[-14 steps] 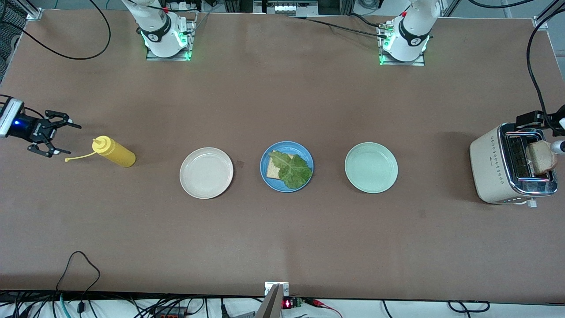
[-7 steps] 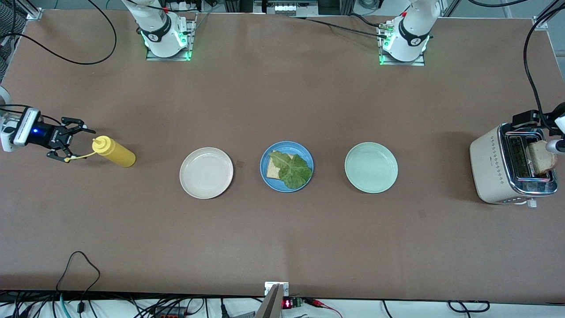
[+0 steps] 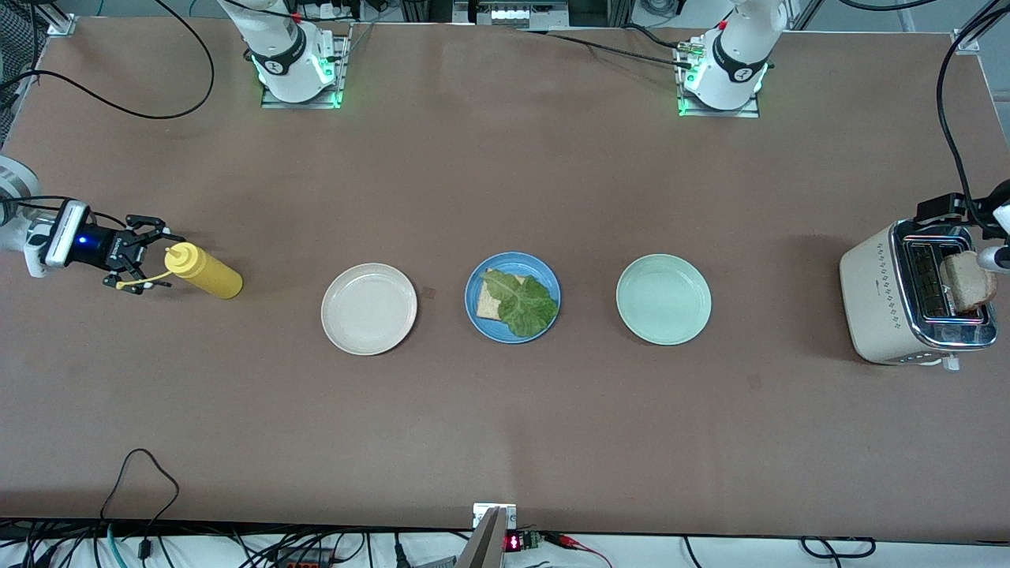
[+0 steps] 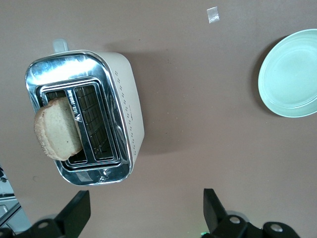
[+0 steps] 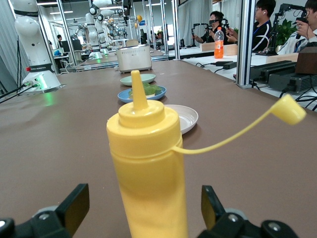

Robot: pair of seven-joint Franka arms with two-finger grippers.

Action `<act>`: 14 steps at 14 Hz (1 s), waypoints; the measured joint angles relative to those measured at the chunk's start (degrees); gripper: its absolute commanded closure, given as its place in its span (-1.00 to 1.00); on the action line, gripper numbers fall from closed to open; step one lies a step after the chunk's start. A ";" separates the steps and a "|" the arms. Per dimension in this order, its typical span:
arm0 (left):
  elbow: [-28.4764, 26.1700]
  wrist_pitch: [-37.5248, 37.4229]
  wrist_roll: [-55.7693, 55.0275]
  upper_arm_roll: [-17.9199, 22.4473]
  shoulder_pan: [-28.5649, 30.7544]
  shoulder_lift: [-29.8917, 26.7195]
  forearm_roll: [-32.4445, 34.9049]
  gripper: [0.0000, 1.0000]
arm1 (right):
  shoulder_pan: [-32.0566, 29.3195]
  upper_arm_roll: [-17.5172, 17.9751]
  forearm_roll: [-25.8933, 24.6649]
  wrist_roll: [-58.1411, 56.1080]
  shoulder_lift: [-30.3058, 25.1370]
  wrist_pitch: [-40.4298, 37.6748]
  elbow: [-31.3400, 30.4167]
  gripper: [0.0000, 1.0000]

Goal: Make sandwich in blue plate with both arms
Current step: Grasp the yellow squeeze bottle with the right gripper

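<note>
**Blue plate holds bread and lettuce; both grippers open**

Blue plate point(image 3: 513, 297) sits mid-table between a beige plate point(image 3: 368, 308) and a mint-green plate point(image 3: 663, 299), carrying one bread slice point(image 3: 491, 298) under a lettuce leaf point(image 3: 522, 303). At the right arm's edge of the table, the right gripper point(image 3: 144, 254) stands with fingers spread at the cap end of the yellow squeeze bottle point(image 3: 202, 270) — not clamping it. The left gripper point(image 4: 146, 210) hangs open over the toaster point(image 3: 907, 300), where a second bread slice point(image 3: 966, 281) sticks up from a slot.

Yellow squeeze bottle point(image 3: 203, 270), beige plate point(image 3: 368, 308), mint plate point(image 3: 663, 299), toaster point(image 3: 907, 296)
</note>
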 measured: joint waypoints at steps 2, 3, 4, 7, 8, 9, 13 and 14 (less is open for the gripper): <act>0.00 -0.14 -0.03 0.00 0.00 0.00 0.00 -1.00 | 0.65 0.04 0.95 0.00 0.15 -0.01 0.00 -1.00; 0.00 -0.17 -0.04 0.00 0.00 -0.01 0.00 -1.00 | 0.98 0.04 1.45 0.00 0.30 -0.02 0.00 -1.00; 0.00 -0.19 -0.05 0.00 0.00 -0.01 0.00 -1.00 | 1.27 0.06 1.67 0.00 0.53 -0.03 0.00 -1.00; 0.00 -0.26 -0.10 0.02 0.04 -0.01 0.00 -1.00 | 1.88 0.08 1.75 0.00 1.30 -0.07 -0.03 -1.00; 0.00 -0.29 -0.10 -0.01 0.03 -0.01 0.00 -1.00 | 1.93 0.08 1.75 0.00 1.68 -0.09 -0.08 -1.00; 0.00 -0.30 -0.10 -0.04 0.00 -0.01 0.00 -1.00 | 1.97 0.08 1.75 0.00 2.17 -0.16 -0.13 -1.00; 0.00 -0.35 -0.12 -0.05 0.00 -0.01 0.00 -1.00 | 2.44 0.09 1.77 0.00 3.28 -0.29 -0.25 -1.00; 0.00 -0.35 -0.12 -0.06 0.00 -0.01 0.00 -1.00 | 2.56 0.12 1.78 0.00 3.32 -0.33 -0.25 -1.00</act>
